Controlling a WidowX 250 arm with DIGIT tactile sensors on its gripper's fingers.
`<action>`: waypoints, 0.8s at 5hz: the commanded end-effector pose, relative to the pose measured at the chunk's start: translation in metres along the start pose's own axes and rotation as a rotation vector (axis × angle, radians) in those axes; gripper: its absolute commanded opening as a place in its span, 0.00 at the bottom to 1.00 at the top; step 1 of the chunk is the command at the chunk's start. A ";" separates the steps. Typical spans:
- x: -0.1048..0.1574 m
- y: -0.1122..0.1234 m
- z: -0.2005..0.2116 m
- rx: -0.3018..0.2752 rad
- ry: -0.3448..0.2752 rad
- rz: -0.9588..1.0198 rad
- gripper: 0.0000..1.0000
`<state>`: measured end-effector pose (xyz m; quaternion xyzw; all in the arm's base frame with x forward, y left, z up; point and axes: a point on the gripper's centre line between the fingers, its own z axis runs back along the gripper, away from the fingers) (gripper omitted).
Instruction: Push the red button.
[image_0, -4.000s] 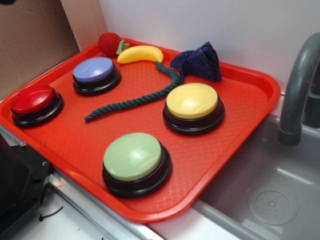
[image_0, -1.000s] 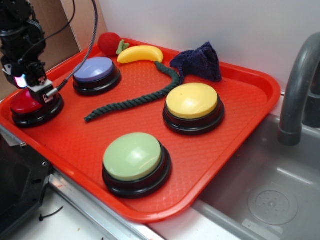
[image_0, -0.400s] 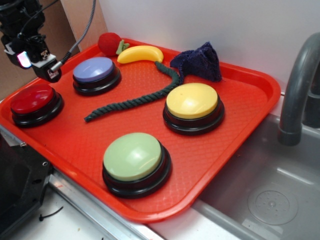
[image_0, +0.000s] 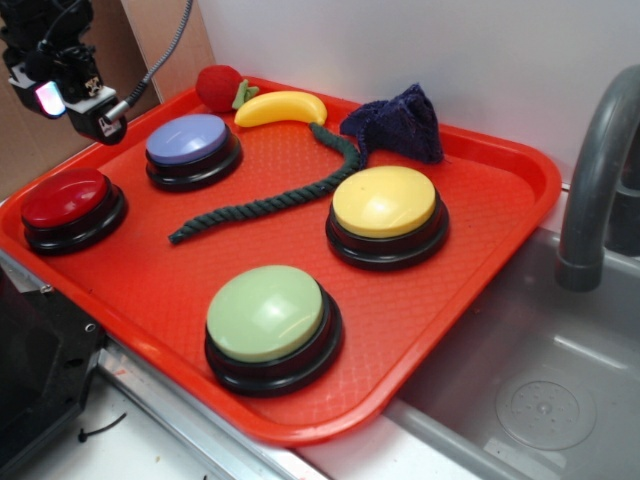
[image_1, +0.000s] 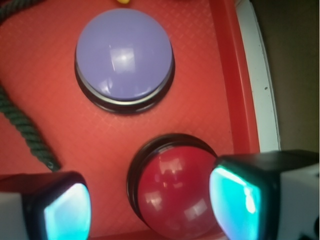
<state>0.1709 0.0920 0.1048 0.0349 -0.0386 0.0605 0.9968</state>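
**Over the tray's left corner: gripper hangs above the red button**

At the nine o'clock edge of the glossy red plastic tray (image_0: 480, 260) sits the round, shiny red domed push-button on its black circular base (image_0: 68, 205), and it is uncovered, nothing touching it. Up at about eleven o'clock from it hangs the black gripper (image_0: 75, 95), clear of the tray surface, cable trailing off the top of the exterior view.

Down the wrist camera, the red button (image_1: 175, 192) fills the gap at six o'clock, framed by two black fingers with glowing teal pads (image_1: 235, 202), one at each lower corner. The jaws stand wide apart, holding nothing, with the dome showing between them and daylight all round.

At twelve o'clock from the red dome sits the blue-purple domed button on a black base (image_1: 124, 55), near it but apart; in the exterior view the same blue-purple button (image_0: 190, 142) sits just right of the gripper's tip.

Round the tray now: a pale yellow domed button on a black base (image_0: 386, 205) at three o'clock of centre, a pale green domed button on a black base (image_0: 266, 318) at six o'clock. Across the middle snakes a dark green twisted rope (image_0: 270, 200), its far end touching a crumpled dark blue cloth (image_0: 398, 125) at one o'clock. At twelve o'clock, a yellow toy banana (image_0: 282, 106) lies just beside a fuzzy red strawberry toy (image_0: 218, 88). Off the three o'clock side, a grey tap (image_0: 598, 170) curves over a grey sink basin (image_0: 520, 390).
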 end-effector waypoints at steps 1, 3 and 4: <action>0.015 0.000 0.023 0.021 -0.074 -0.025 1.00; 0.016 -0.017 0.037 0.029 -0.123 -0.052 1.00; 0.015 -0.019 0.035 0.043 -0.123 -0.061 1.00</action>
